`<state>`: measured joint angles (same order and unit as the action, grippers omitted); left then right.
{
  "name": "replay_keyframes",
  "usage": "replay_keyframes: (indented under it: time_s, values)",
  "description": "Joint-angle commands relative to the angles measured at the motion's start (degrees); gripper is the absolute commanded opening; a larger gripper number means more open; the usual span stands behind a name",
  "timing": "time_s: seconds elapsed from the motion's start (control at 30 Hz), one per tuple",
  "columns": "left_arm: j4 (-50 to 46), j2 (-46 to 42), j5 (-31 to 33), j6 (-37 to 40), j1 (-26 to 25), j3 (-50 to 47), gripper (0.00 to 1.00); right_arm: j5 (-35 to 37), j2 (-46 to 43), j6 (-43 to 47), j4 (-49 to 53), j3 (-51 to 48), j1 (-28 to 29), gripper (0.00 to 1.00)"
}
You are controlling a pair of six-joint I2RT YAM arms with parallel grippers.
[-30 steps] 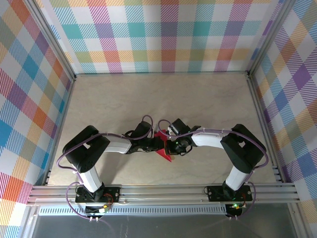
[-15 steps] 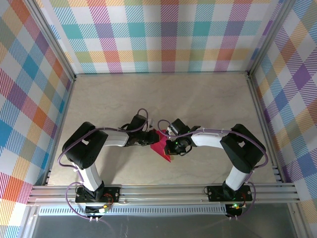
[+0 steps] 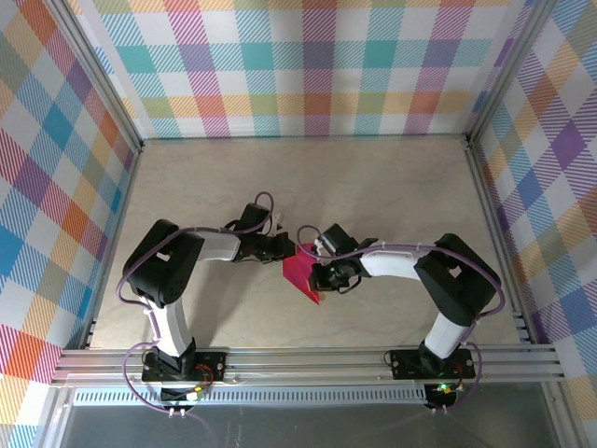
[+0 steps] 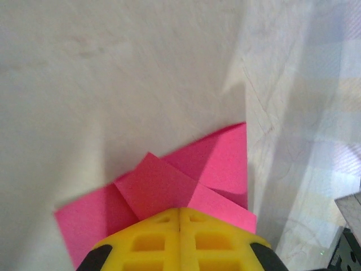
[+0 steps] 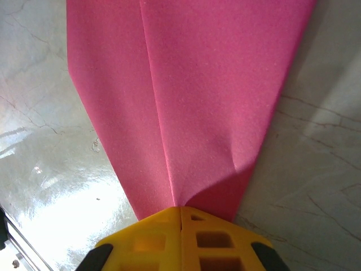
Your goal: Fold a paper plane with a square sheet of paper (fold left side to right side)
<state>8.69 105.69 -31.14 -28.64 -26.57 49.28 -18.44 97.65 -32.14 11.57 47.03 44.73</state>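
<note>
The magenta-pink sheet of paper (image 3: 298,273) lies mid-table, folded into a narrow pointed shape with its tip toward the near edge. My left gripper (image 3: 282,251) is shut, its tips at the paper's upper left edge. In the left wrist view the closed yellow fingertips (image 4: 179,210) rest over layered flaps of the paper (image 4: 163,183). My right gripper (image 3: 318,272) is shut too and sits on the paper's right side. In the right wrist view its tips (image 5: 180,209) meet the paper (image 5: 197,101) where a long crease ends; I see no paper between the fingers.
Pale marble-patterned tabletop (image 3: 373,196) stretches behind and to both sides of the arms. Plaid walls (image 3: 308,65) close in the back and sides. An aluminium rail (image 3: 308,359) runs along the near edge.
My left gripper has slid back to the left and slightly farther away, off the middle of the paper, uncovering more of it. The right gripper has stayed in place.
</note>
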Motion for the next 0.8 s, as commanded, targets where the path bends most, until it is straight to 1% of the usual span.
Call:
replay_keyframes:
  time_s: [0.0,0.33,0.5,0.6,0.77]
  values:
    - [-0.8,2.4,8.6,3.0,4.4,2.0,0.0,3.4,3.1,-0.1,12.2,-4.5,1.2,0.0]
    - [-3.5,4.0,8.1,4.5,5.7,6.7,0.0,2.6,2.2,-0.4,11.6,-4.7,1.2,0.0]
    - [-7.4,1.1,9.1,6.7,5.9,8.6,0.0,2.3,1.5,-0.6,11.3,-4.3,1.2,0.0]
    - [-9.4,-1.0,8.5,7.6,5.9,9.2,0.0,2.0,1.2,-0.7,10.9,-4.0,1.2,0.0]
    - [-8.6,-6.5,6.2,7.5,4.4,5.5,0.0,1.7,0.7,-1.3,9.7,-3.9,1.2,0.0]
